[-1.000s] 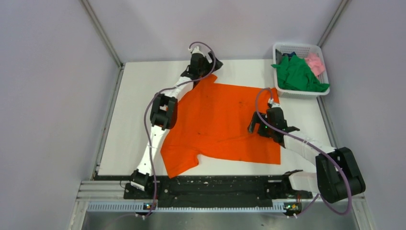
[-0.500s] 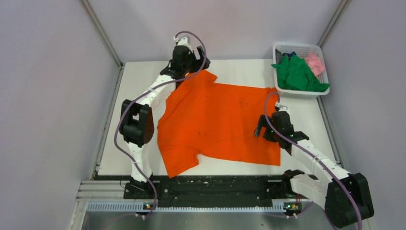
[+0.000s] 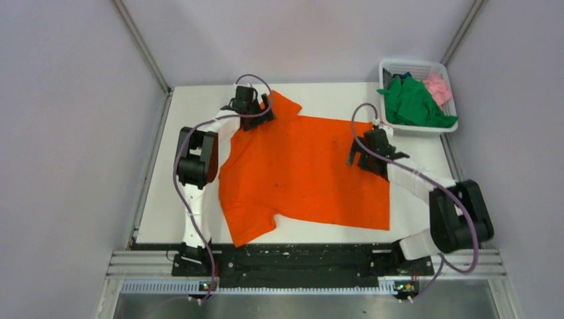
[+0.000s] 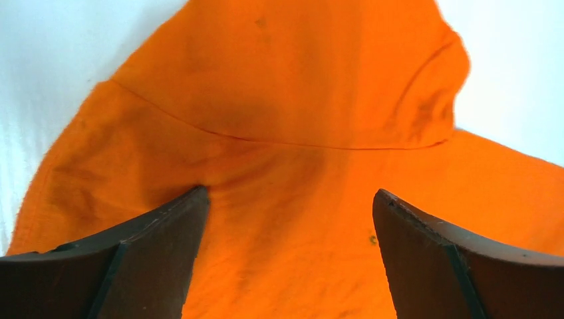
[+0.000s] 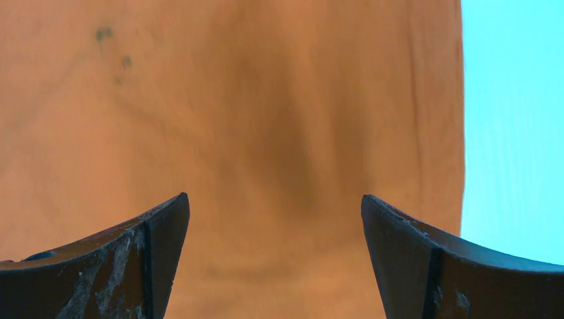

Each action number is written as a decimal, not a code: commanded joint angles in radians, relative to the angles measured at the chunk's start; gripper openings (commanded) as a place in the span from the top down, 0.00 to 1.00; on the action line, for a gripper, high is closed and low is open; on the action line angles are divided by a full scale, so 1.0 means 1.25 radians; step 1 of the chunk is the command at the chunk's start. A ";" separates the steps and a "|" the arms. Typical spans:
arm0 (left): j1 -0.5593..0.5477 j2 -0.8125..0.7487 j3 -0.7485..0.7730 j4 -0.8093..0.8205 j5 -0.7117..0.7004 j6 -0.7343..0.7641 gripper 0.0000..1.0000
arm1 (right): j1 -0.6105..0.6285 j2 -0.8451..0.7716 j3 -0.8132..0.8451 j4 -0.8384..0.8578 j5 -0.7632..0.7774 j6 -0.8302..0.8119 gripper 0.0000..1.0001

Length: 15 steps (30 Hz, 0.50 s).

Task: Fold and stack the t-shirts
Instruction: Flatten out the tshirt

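Left gripper gapes wide over the orange t-shirt's 11 o'clock sleeve, right gripper likewise over its 3 o'clock hem.

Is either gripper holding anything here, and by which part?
Nothing is held. The left gripper and right gripper are both open over the orange shirt.
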 commanded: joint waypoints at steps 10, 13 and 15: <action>0.127 0.072 0.033 -0.165 -0.019 -0.052 0.01 | -0.016 0.431 0.395 0.067 0.006 -0.089 0.01; 0.143 0.083 0.046 -0.171 -0.021 -0.049 0.01 | -0.017 0.502 0.466 0.056 -0.015 -0.091 0.01; 0.153 0.095 0.068 -0.175 -0.014 -0.050 0.01 | -0.018 0.554 0.510 0.048 -0.022 -0.093 0.01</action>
